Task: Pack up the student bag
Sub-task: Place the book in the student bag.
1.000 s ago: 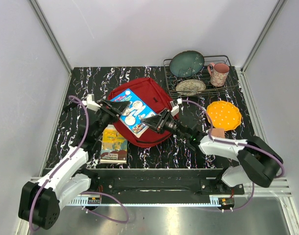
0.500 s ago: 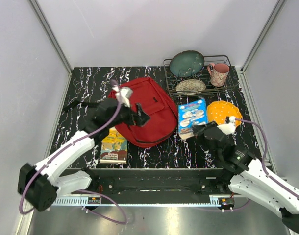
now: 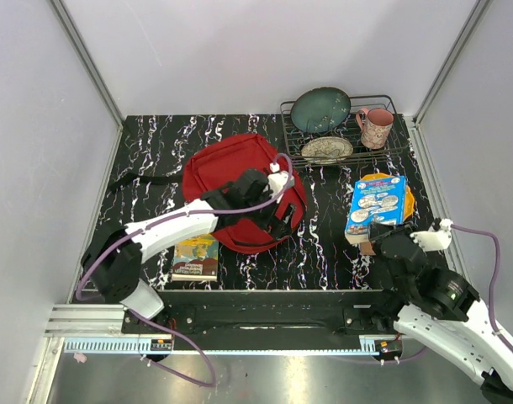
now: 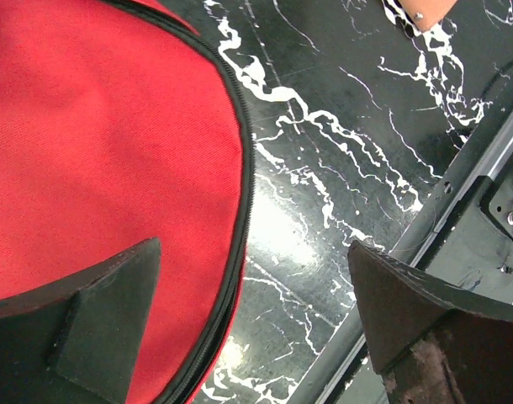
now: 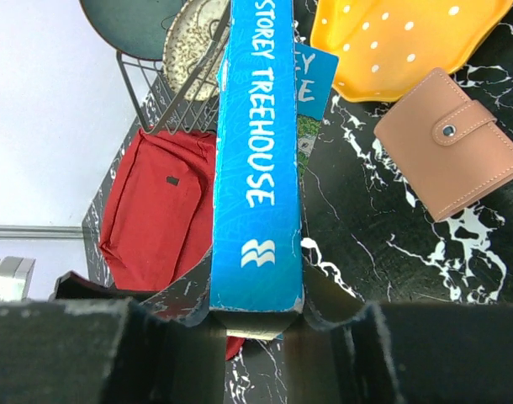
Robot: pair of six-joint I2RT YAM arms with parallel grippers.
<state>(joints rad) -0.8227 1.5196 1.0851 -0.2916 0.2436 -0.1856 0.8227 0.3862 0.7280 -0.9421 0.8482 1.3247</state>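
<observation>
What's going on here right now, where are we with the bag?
The right claw grips a blue book, held up off the table on the right side, near the yellow plate and tan wallet. The left claw hangs open over the near right edge of the red student bag, holding nothing. A second book lies on the table beside the bag. Neither book is packed.

We see the student bag's (image 3: 216, 164) red cloth, matt and finely woven, at nine o'clock on a glossy black marble-patterned table (image 3: 156, 143). At three o'clock a blue book's (image 3: 377, 204) paper cover gleams. Near it, a tan wallet (image 5: 448, 143) looks like smooth, stitched leather.
</observation>
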